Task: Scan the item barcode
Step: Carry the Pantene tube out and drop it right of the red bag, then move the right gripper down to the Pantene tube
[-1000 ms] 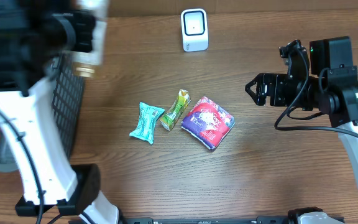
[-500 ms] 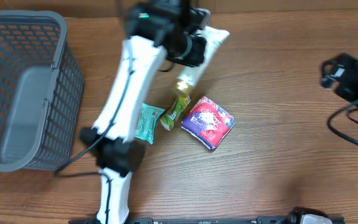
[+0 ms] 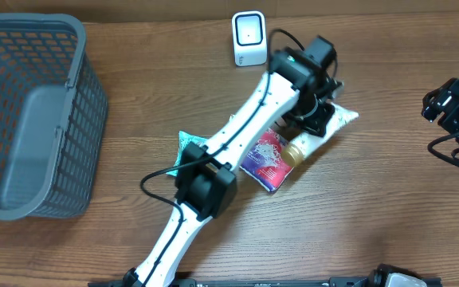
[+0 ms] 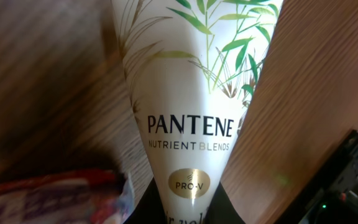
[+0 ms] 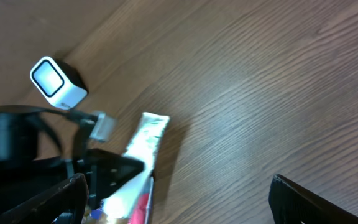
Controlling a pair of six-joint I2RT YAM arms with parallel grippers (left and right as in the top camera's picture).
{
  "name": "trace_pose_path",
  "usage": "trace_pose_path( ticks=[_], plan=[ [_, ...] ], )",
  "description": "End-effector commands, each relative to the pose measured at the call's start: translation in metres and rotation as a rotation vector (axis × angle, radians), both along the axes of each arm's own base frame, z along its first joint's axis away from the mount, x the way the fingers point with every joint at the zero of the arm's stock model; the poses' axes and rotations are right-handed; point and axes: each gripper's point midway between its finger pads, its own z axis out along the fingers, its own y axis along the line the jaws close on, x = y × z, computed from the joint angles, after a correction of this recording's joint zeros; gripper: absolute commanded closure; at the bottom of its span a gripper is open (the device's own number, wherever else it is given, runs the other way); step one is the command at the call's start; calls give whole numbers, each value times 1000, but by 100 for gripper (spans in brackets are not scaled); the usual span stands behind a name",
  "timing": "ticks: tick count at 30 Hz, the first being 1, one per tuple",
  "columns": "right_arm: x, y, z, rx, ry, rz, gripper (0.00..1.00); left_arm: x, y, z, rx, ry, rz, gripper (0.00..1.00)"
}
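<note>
Left claw, clenched on the tube, has swung right from the scanner — its cap now seemingly overlaps the pack; right claw stands released — well apart.

Item is a white Pantene tube w/ green bamboo-leaf print, "Nutrient Blends" txt, a gold Pro-V badge and a gold cap, clamped mid-body in the left gripper. It lies diagonal: cap end toward the table's near-left, right at the edge of a purple packet, flat crimped end toward the far-right; can't tell if it rests on the wood or hangs just above. Scanner is a small white box w/ a rounded-square window, upright nr the table's far edge, apart from the tube.
</note>
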Motion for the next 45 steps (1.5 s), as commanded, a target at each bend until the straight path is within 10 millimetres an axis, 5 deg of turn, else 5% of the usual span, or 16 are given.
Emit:
trace_pose_path(
  ticks=[1,3,7,11,15,20,23,28,31,39,45],
  plan=[
    [1,-3,0,-4,7,-13,6,-6,-10,-7,-9,22,-7,91],
    [1,-3,-3,-3,19,-10,6,-9,-13,-11,-3,22,-15,82],
    [0,-3,-7,-2,41,-3,4,-6,-17,-9,-20,7,-18,50],
    [-1,-3,-10,2,58,-3,2,3,-13,4,-46,-23,-21,46],
    [-4,1,-17,10,94,25,1,32,10,58,-106,-116,32,48],
    [-3,17,-35,90,144,79,1,70,80,168,-215,-316,172,49],
    [-3,31,-55,127,191,122,8,70,154,242,-256,-437,301,51],
    [-1,43,-74,137,226,157,12,46,235,303,-251,-569,424,51],
    [1,47,-74,142,220,162,12,34,262,330,-241,-658,476,50],
    [4,46,-73,154,211,136,11,12,313,362,-68,-842,620,49],
    [6,46,-72,156,203,129,12,-3,330,340,31,-752,705,46]
  ],
)
